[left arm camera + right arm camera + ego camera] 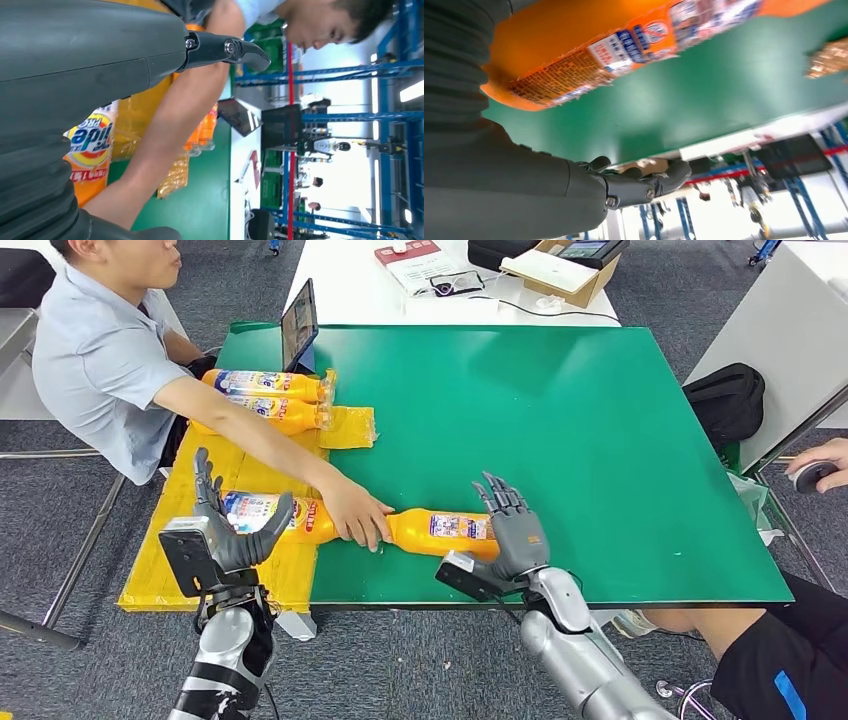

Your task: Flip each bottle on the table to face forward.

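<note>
Far left, the left hand [225,530] stands with fingers spread, released, holding nothing — just beside the orange plastic bottle with a blue-and-white label [265,515] lying on the yellow sheet [170,560]; two more orange bottles [265,400] lie behind; a person's hand [355,515] rests between the near bottles; then another orange bottle on its side [440,533] on the green table top [600,440] — the right hand [515,530] touches its end, fingers up, gripping nothing.

Left robot hand [232,530] and right robot hand [513,530] both raised, fingers spread.
</note>
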You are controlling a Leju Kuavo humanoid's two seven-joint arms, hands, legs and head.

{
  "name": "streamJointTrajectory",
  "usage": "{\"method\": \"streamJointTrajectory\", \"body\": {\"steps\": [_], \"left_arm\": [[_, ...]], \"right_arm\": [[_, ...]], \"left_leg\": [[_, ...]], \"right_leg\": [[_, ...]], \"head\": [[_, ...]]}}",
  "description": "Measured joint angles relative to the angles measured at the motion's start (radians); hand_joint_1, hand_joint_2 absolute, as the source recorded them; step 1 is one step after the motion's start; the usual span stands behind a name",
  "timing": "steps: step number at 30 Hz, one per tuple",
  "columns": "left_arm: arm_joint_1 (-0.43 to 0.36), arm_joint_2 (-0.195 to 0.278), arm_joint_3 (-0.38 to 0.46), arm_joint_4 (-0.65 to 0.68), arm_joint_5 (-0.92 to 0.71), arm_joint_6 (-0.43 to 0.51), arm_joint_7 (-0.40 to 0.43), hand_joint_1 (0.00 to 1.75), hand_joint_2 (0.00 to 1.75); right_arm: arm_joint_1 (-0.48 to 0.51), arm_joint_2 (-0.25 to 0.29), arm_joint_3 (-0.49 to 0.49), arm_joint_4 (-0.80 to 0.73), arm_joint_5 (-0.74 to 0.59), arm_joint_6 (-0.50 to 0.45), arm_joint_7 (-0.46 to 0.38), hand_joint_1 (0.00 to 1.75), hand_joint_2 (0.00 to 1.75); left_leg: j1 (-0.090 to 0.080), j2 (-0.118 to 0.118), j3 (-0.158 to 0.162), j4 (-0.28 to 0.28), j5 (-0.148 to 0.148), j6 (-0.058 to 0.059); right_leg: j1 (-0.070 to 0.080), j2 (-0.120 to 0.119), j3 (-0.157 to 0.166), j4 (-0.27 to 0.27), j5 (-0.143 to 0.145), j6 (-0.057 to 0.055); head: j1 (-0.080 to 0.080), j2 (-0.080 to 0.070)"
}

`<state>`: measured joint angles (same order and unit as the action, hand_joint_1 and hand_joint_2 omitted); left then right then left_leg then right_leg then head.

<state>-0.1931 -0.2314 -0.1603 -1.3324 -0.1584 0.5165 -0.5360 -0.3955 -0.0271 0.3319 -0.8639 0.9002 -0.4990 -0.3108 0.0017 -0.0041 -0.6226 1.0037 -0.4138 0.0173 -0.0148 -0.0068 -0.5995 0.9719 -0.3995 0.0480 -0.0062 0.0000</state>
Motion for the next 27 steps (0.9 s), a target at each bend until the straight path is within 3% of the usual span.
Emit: {"method": "streamJointTrajectory", "body": {"steps": [7,25,26,27], "left_arm": [[-0.001,0.004,-0.015,-0.011,0.011,-0.04,0.031,0.0,1.75],[-0.015,0.014,-0.033,-0.01,0.002,-0.056,0.029,0.0,1.75],[-0.016,0.014,-0.033,-0.01,0.002,-0.057,0.029,0.0,1.75],[-0.016,0.014,-0.034,-0.01,0.002,-0.057,0.029,0.0,1.75]], "right_arm": [[-0.077,0.005,-0.024,0.148,-0.055,0.138,0.001,0.0,1.75],[-0.199,0.025,-0.032,0.341,-0.048,0.222,0.056,0.0,1.75],[-0.204,0.026,-0.032,0.348,-0.047,0.225,0.057,0.1,1.75],[-0.208,0.026,-0.032,0.354,-0.047,0.227,0.058,0.51,1.75]], "left_leg": [[0.0,0.0,0.0,0.0,0.0,0.0],[0.0,0.001,0.002,0.0,0.0,0.0],[0.0,0.001,0.002,0.0,0.0,0.0],[0.0,0.001,0.002,0.0,0.0,0.0]], "right_leg": [[0.0,0.0,0.0,0.0,0.0,0.0],[0.0,0.001,0.001,0.0,0.0,0.0],[0.0,0.001,0.001,0.0,0.0,0.0],[0.0,0.001,0.001,0.0,0.0,0.0]], "head": [[0.0,0.0],[0.0,0.0],[0.0,0.0],[0.0,0.0]]}}
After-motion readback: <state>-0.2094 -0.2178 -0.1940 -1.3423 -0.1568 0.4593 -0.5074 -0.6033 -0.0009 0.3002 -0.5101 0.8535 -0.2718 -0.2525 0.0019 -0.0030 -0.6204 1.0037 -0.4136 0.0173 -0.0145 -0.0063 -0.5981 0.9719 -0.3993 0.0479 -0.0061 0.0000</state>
